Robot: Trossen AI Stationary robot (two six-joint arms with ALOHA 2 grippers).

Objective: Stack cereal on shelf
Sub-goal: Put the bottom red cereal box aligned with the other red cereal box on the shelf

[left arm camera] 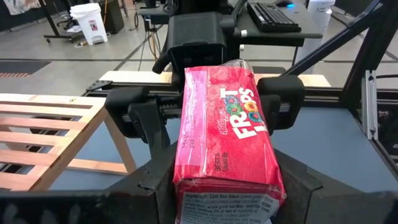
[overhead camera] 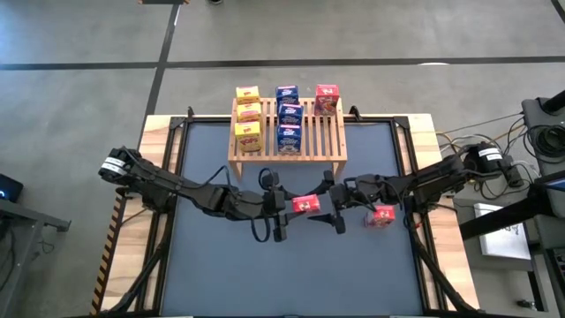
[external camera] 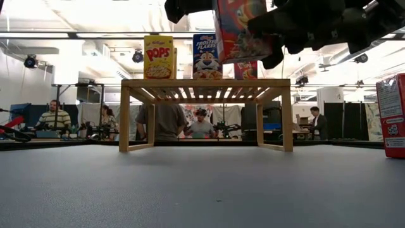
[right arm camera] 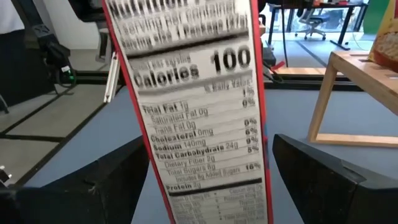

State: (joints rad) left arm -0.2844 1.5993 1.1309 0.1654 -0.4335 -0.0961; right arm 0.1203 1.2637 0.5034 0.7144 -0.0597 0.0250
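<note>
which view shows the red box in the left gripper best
Left wrist view: the red box fills it, front legible, left gripper clamping it. High view shows it small; low view only part; right wrist view its nutrition panel.

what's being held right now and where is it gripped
The left end effector holds a red cereal box by one end. The right end effector brackets its other end, fingers apart, not gripping.

Dark jointed arms, black cables

The slatted wooden shelf carries 3 yellow, 3 blue and 1 red cereal box. Another red box is held above the table; a third stands nearby.
</note>
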